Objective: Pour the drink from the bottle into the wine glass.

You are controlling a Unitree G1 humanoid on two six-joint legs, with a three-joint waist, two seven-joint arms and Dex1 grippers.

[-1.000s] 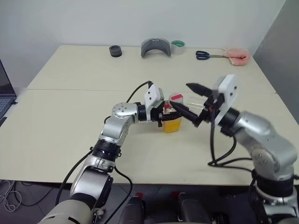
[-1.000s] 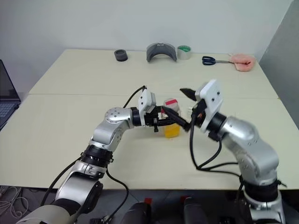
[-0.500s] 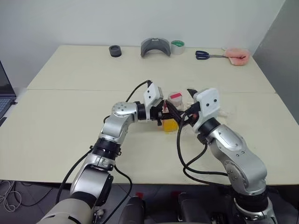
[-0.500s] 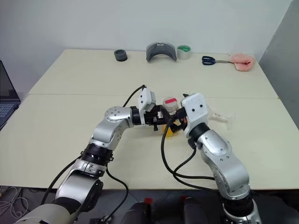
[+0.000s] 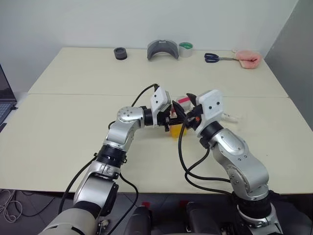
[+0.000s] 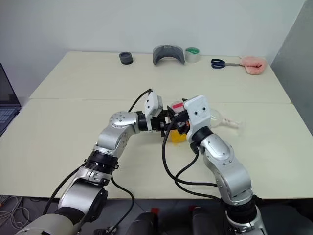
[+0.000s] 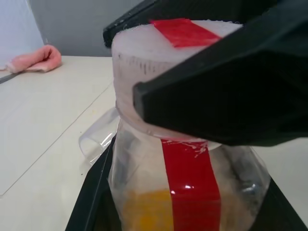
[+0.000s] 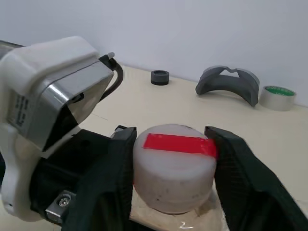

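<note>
The bottle (image 5: 177, 125) stands upright at the table's centre, with the orange drink (image 6: 178, 136) in its lower part and a red stripe (image 7: 190, 183) down its side. My left gripper (image 5: 171, 120) reaches in from the left, shut on the bottle's body. My right gripper (image 8: 173, 161) comes from the right. Its fingers (image 8: 111, 178) press both sides of the white, red-taped cap (image 8: 174, 178). The wine glass (image 5: 229, 117) seems to lie on its side on the table just right of the right gripper, and its clear rim (image 7: 94, 142) shows behind the bottle.
Along the table's far edge sit a black round object (image 5: 120, 53), a grey curved piece (image 5: 163, 49), a green tape roll (image 5: 186, 48), scissors (image 5: 215, 58) and a pink cloth (image 5: 247, 59). A laptop (image 5: 4, 98) pokes in at the left edge.
My right gripper swung left from beside the bottle to over its top and closed its wide-open fingers onto the cap. The left gripper and the bottle stayed still.
</note>
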